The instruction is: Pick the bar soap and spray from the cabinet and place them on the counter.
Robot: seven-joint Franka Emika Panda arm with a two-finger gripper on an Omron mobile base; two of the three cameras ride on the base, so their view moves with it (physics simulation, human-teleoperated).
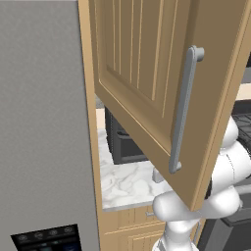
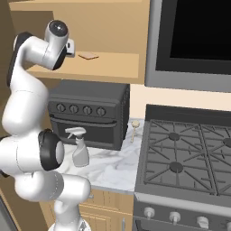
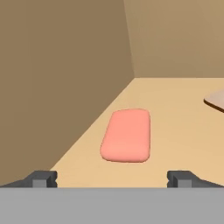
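Observation:
A pink bar soap [image 3: 127,134] lies flat on the tan floor of the cabinet [image 3: 175,131], close to its left inner wall. My gripper [image 3: 112,178] is open and empty, a short way in front of the soap, one fingertip on each side of it. In the right base view my arm reaches up onto the cabinet shelf [image 2: 113,63]. The grey spray [image 2: 80,152] stands upright on the marble counter [image 2: 113,169], in front of the dark toaster oven. The cabinet door [image 1: 147,73] hangs wide open over the counter [image 1: 127,184].
A flat tan piece [image 2: 88,56] lies on the shelf to the right of the soap. A dark toaster oven [image 2: 88,113] sits at the back of the counter, and the stove [image 2: 189,153] is to its right. A grey fridge [image 1: 44,137] stands at the left.

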